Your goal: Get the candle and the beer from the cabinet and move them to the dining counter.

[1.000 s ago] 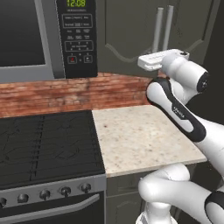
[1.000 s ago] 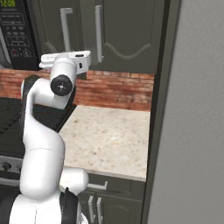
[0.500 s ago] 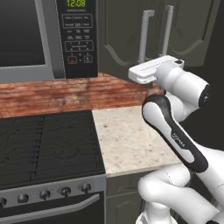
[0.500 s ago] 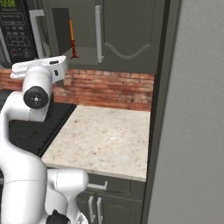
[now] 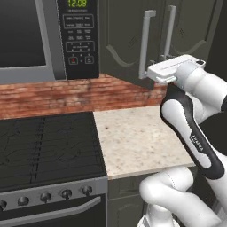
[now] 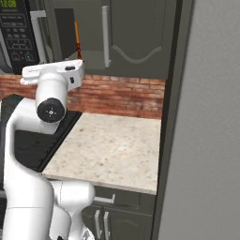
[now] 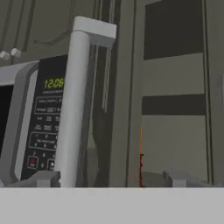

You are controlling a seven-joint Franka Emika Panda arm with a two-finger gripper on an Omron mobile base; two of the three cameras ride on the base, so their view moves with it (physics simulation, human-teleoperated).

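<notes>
The cabinet [image 6: 136,33] hangs above the brick wall, its left door swung ajar. Through the gap the candle [image 6: 77,37] shows as a thin orange stick, and the hand view catches it as an orange strip [image 7: 141,148] inside the dark interior. My gripper [image 7: 113,180] is open at the height of the door's lower edge, its fingertips [image 7: 48,179] spread wide. The left door's pale bar handle [image 7: 72,109] stands just inside the left fingertip, free of both. The beer is hidden and the dining counter is out of view.
A microwave [image 5: 44,40] hangs left of the cabinet over a black stove [image 5: 48,142]. A small beige counter slab [image 5: 137,137] lies below the cabinet. The tall grey refrigerator side [image 6: 206,117] walls off the right.
The left cabinet door has swung open and the candle has come into sight. My hand moved left with the door, then the jaws spread and let go of the handle.
</notes>
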